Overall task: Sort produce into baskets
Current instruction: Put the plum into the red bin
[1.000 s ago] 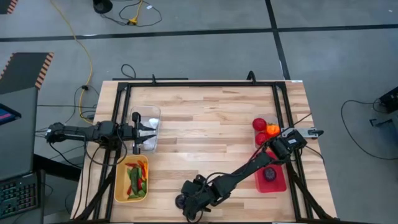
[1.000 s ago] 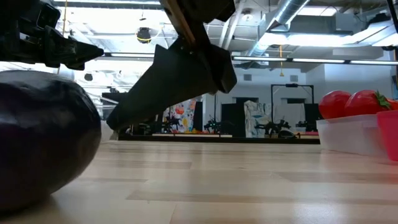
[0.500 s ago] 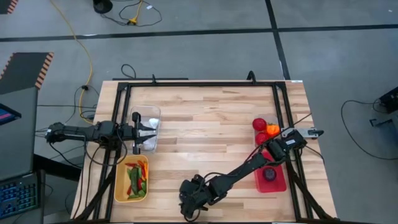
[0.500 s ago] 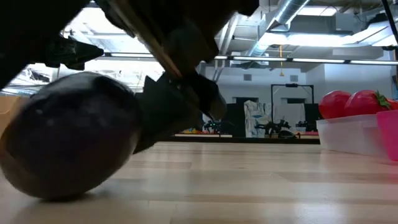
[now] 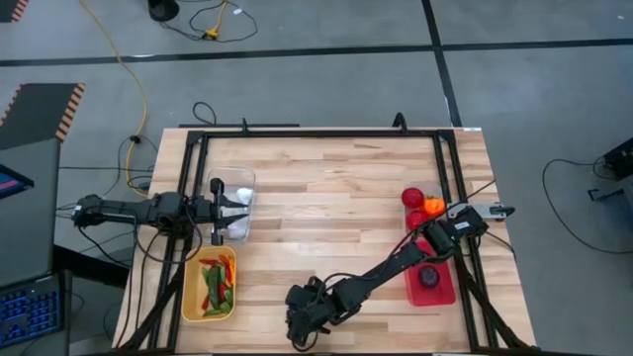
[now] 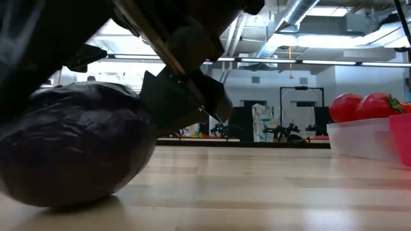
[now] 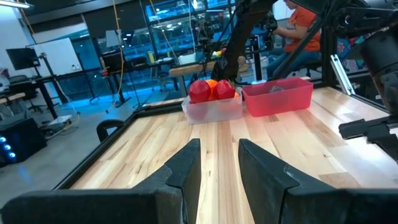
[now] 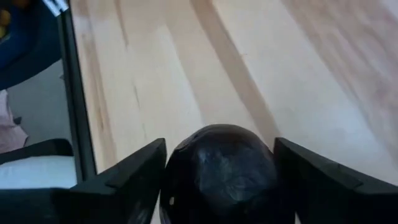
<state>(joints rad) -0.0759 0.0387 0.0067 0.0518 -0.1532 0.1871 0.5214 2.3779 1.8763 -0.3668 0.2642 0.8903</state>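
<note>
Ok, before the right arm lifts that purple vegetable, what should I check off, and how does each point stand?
1. Purple vegetable sits between the right gripper fingers: ok.
2. Fingers firmly shut on it: cannot tell.
3. Vegetable still resting on the table: ok.
4. Red bin has room; one purple piece inside: ok.
5. Left gripper parked over the clear bin, out of the path: ok.

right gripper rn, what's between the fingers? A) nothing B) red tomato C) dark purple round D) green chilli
C: in the right wrist view the dark purple round sits on the table between the right gripper's two fingers, at the near edge; the low view shows the same dark lump under that arm.
</note>
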